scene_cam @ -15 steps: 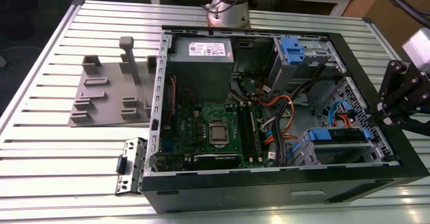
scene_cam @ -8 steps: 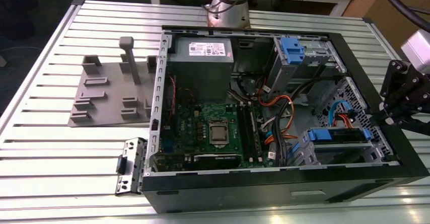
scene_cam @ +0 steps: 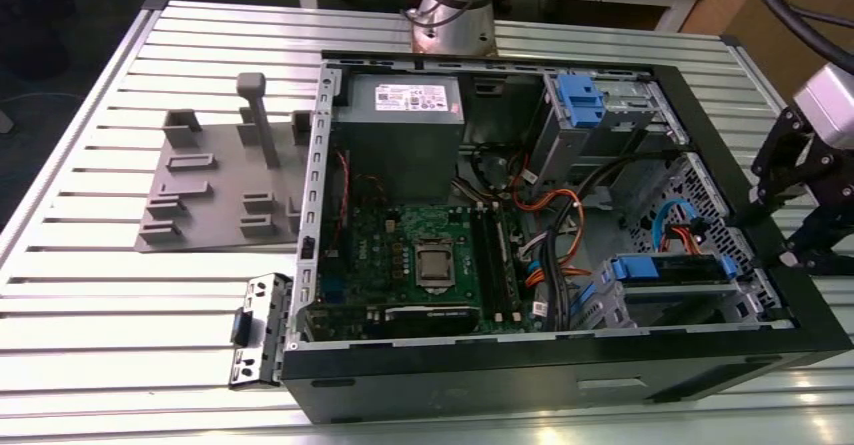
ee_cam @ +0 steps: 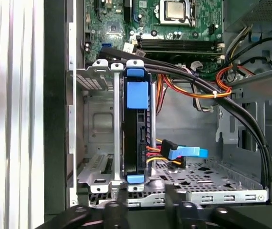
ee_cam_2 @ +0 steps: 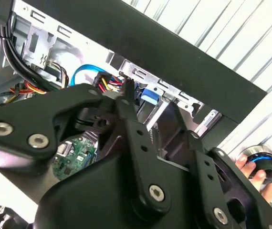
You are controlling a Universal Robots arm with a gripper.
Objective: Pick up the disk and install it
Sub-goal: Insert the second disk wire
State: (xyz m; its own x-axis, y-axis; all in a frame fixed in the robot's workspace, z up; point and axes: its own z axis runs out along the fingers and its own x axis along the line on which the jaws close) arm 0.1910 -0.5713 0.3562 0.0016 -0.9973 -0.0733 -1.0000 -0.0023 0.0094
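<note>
The disk (ee_cam: pixel 137 138) stands on edge inside the grey metal bay (ee_cam: pixel 95 129) at the case's corner, with the blue tabs of its carrier at both ends. In the exterior view the disk (scene_cam: pixel 674 270) sits in that bay at the lower right of the open case. My gripper (ee_cam: pixel 145 204) hovers just outside the case wall in line with the disk, open, with nothing between its black fingers (ee_cam: pixel 116 207). In the exterior view the gripper (scene_cam: pixel 790 230) hangs beside the case's right wall.
Black, orange and blue cables (ee_cam: pixel 207 90) run past the bay. A blue-fronted drive cage (scene_cam: pixel 587 100), the power supply (scene_cam: pixel 396 105) and the motherboard (scene_cam: pixel 434 260) fill the case. A grey fixture (scene_cam: pixel 220 190) lies on the slatted table. A hand (ee_cam_2: pixel 250 168) holds a round knob.
</note>
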